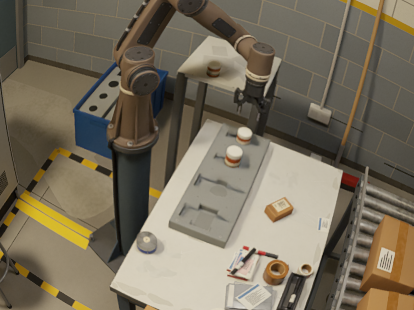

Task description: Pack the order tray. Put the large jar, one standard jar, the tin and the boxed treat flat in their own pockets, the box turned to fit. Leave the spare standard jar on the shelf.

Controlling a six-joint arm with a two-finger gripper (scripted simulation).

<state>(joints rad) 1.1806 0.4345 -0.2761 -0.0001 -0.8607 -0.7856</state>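
A standard jar (pixel 244 134) with a white lid sits in the far end pocket of the grey tray (pixel 220 183), and my gripper (pixel 251 104) hangs open and empty above it. The large jar (pixel 233 155) stands in the pocket just nearer. The two nearer pockets hold nothing. The boxed treat (pixel 278 209) lies on the table right of the tray. The round tin (pixel 146 242) lies near the table's near left corner. The spare standard jar (pixel 214 68) stands on the shelf (pixel 227 62) behind the table.
The arm's dark pedestal (pixel 131 192) stands left of the table, a blue bin (pixel 110 107) behind it. Pens, papers, tape rolls (pixel 276 272) clutter the near right edge. A roller conveyor with cardboard boxes (pixel 387 260) runs on the right; a mop leans on the wall.
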